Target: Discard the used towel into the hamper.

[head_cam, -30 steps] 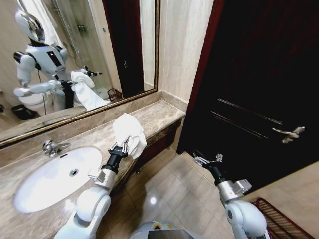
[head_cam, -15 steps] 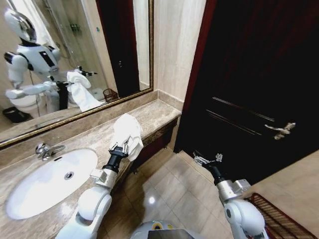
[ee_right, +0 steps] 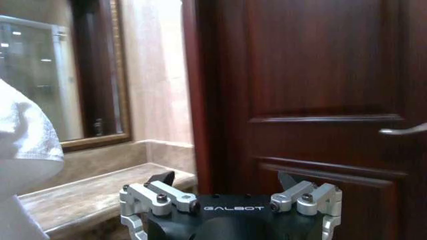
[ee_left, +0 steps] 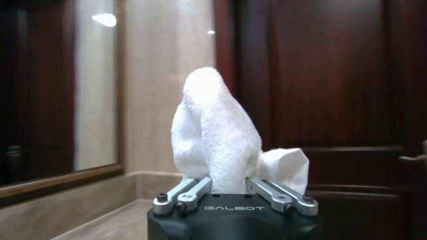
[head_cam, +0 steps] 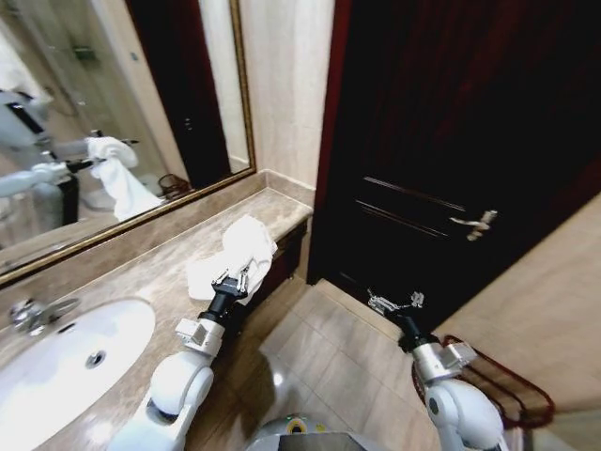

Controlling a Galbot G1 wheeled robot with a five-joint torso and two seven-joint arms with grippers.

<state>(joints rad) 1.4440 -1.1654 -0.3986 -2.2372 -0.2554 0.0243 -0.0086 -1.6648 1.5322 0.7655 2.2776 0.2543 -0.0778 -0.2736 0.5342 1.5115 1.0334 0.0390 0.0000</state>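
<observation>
The white towel (head_cam: 237, 256) stood bunched at centre frame, pinched in your left gripper (head_cam: 229, 281) above the counter (head_cam: 141, 272). The hamper (head_cam: 502, 381) waited at lower right, below your empty, spread right gripper (head_cam: 395, 303). Best to keep that pinch firm while turning.

That towel (head_cam: 239, 256) is fluffy white terry cloth, rough and matt. The counter (head_cam: 141, 272) looks like polished beige marble, the floor tiles (head_cam: 329, 352) glossy enough to throw back a light spot. The door (head_cam: 441, 141) is dark reddish wood with a soft sheen, lever handle (head_cam: 474, 225) shiny metal. Sink (head_cam: 56, 362) — smooth white ceramic. The hamper (head_cam: 498, 381) is dark open wire weave.
</observation>
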